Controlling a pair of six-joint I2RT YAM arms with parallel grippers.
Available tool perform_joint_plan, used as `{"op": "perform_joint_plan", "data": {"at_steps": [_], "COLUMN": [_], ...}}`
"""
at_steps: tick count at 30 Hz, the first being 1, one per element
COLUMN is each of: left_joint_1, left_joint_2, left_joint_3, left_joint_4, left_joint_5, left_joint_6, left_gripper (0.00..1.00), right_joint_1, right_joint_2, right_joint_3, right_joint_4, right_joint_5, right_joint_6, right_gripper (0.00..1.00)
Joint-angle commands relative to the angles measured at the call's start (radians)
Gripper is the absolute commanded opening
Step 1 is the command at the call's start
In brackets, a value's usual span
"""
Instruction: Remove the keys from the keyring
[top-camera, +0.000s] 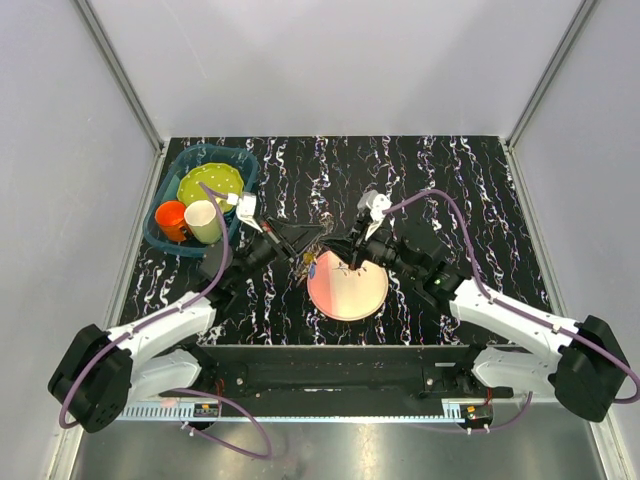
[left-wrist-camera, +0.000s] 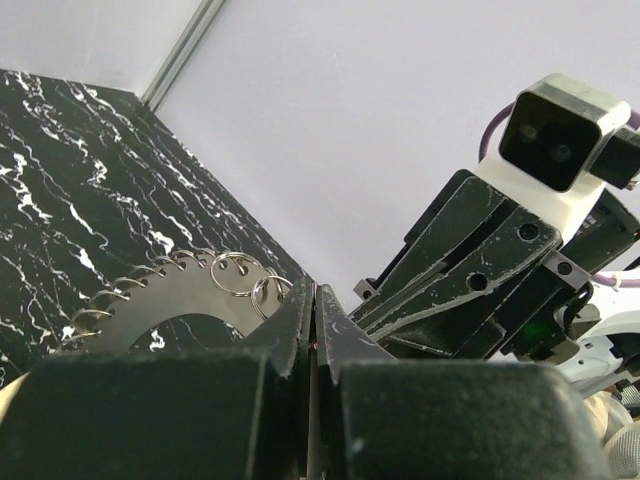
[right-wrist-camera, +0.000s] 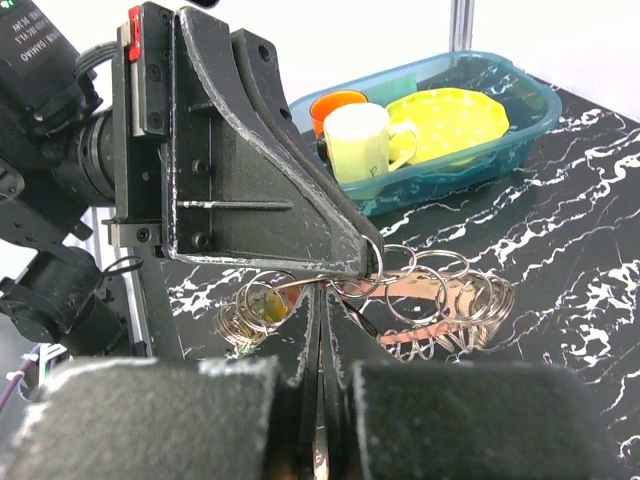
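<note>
Nearest to my right wrist lens are my own two black fingers (right-wrist-camera: 230, 410), pressed together: my right claw (right-wrist-camera: 320, 305) nips the keyring (right-wrist-camera: 440, 300) at one of its small wire loops. Opposite it, my left claw (right-wrist-camera: 365, 262) is closed on the rim too. I judge that one side holds the ring steady in the air while the other can work a key off. It hangs over the far left edge of the pink plate (top-camera: 350, 295), probably so that freed keys land there and not on the desk (top-camera: 470, 190). The ring is thin and dark silver, its rim crowded with little loops like a wreath. Of the keys (right-wrist-camera: 268, 308) I make out a yellowish-green head and a blue one.
</note>
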Motion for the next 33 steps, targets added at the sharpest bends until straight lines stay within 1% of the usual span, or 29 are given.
{"op": "perform_joint_plan", "data": {"at_steps": [1, 7, 8, 9, 10, 11, 12, 15, 18, 19, 21, 22, 23, 24, 27, 29, 33], "left_joint_1": [-0.013, -0.013, -0.013, -0.013, -0.013, -0.013, -0.015, -0.013, -0.013, -0.013, -0.015, -0.013, -0.013, -0.013, -0.013, -0.013, -0.013], "left_joint_2": [-0.001, -0.021, -0.027, -0.034, -0.040, -0.047, -0.053, -0.060, -0.064, -0.068, -0.074, -0.079, -0.083, -0.086, -0.094, -0.097, -0.096], "left_joint_3": [-0.018, -0.024, -0.025, -0.030, -0.031, -0.033, -0.035, -0.041, -0.044, -0.044, -0.044, -0.039, -0.038, -0.036, -0.032, -0.028, -0.019], "left_joint_4": [0.123, 0.123, 0.123, 0.123, 0.126, 0.126, 0.130, 0.147, 0.178, 0.187, 0.204, 0.210, 0.219, 0.230, 0.250, 0.261, 0.284], "left_joint_5": [-0.035, -0.013, -0.009, -0.004, 0.005, 0.011, 0.017, 0.040, 0.067, 0.073, 0.097, 0.109, 0.123, 0.140, 0.151, 0.156, 0.165], "left_joint_6": [-0.013, -0.007, -0.006, -0.004, -0.003, -0.001, 0.000, 0.000, -0.004, -0.006, -0.007, -0.007, -0.007, -0.013, -0.033, -0.044, -0.067], "left_gripper": [0.00, 0.00, 0.00, 0.00, 0.00, 0.00, 0.00, 0.00, 0.00, 0.00, 0.00, 0.00, 0.00, 0.00, 0.00, 0.00, 0.00], "right_joint_1": [0.017, 0.017, 0.017, 0.019, 0.017, 0.017, 0.017, 0.016, 0.003, -0.004, -0.030, -0.068, -0.091, -0.110, -0.135, -0.142, -0.148], "right_joint_2": [-0.022, -0.059, -0.080, -0.095, -0.111, -0.147, -0.166, -0.218, -0.224, -0.208, -0.183, -0.157, -0.146, -0.135, -0.125, -0.131, -0.128], "right_joint_3": [-0.013, -0.029, -0.022, -0.016, -0.013, -0.012, -0.016, -0.013, 0.042, 0.094, 0.146, 0.186, 0.201, 0.212, 0.232, 0.218, 0.206], "right_joint_4": [0.227, 0.176, 0.126, 0.091, 0.060, 0.023, 0.014, -0.029, -0.126, -0.188, -0.244, -0.277, -0.285, -0.290, -0.311, -0.315, -0.313], "right_joint_5": [-0.014, 0.012, 0.020, 0.031, 0.049, 0.052, 0.055, 0.109, 0.124, 0.089, 0.024, -0.069, -0.119, -0.205, -0.259, -0.271, -0.346], "right_joint_6": [0.053, 0.061, 0.062, 0.076, 0.082, 0.088, 0.100, 0.128, 0.143, 0.156, 0.206, 0.228, 0.276, 0.295, 0.300, 0.295, 0.298], "right_gripper": [0.00, 0.00, 0.00, 0.03, 0.10, 0.21, 0.25, 0.29, 0.28, 0.28, 0.28, 0.28, 0.27, 0.27, 0.27, 0.28, 0.29]}}
